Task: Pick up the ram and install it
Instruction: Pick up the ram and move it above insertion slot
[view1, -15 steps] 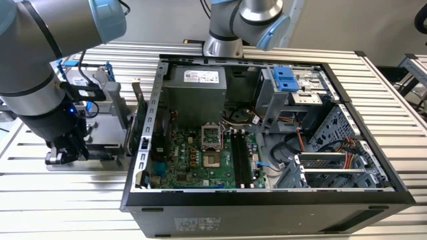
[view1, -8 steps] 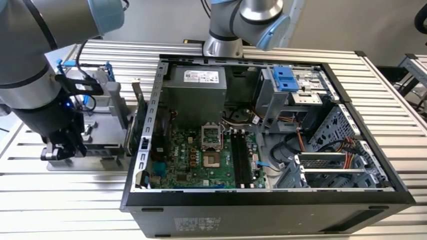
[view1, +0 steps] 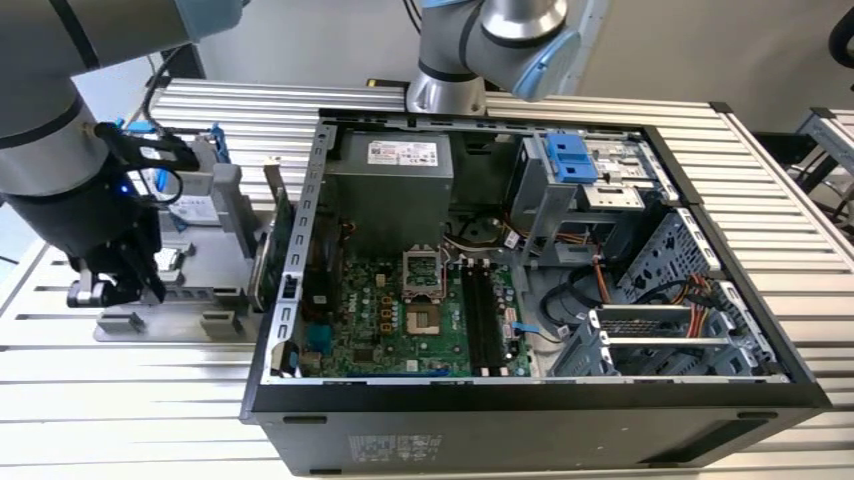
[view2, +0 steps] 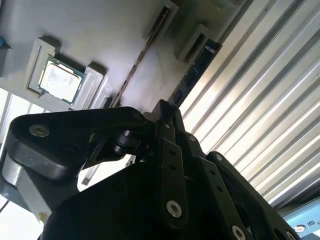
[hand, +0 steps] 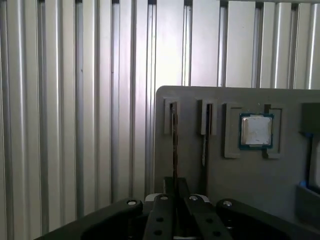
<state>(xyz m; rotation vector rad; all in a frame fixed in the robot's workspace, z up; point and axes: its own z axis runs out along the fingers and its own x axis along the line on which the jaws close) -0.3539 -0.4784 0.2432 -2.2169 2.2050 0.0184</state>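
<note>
Grey parts tray (hand: 190, 97) sits on a ribbed aluminium desk (hand: 65, 100), at the exterior view's left, beside an open black computer case (view1: 534, 400) with its green motherboard (view1: 387, 310) exposed. My gripper (view1: 114, 290) is over that tray, well apart from the case interior.

In both wrist views the ram (hand: 174, 140) is held on its edge above the slot nearest the tray's rim and appears as a thin dark strip. It runs straight into my gripper (hand: 175, 181), which looks closed around its near end, with one fingertip close on each side. In the second wrist view the same ram (view2: 197, 67) meets my gripper (view2: 165, 107) at the tips.

A second thin stick (hand: 204, 140) stands in the neighbouring slot, just beside the ram and untouched. Beyond it, a square silver processor chip (hand: 256, 131) lies flat in its own pocket in the tray.
</note>
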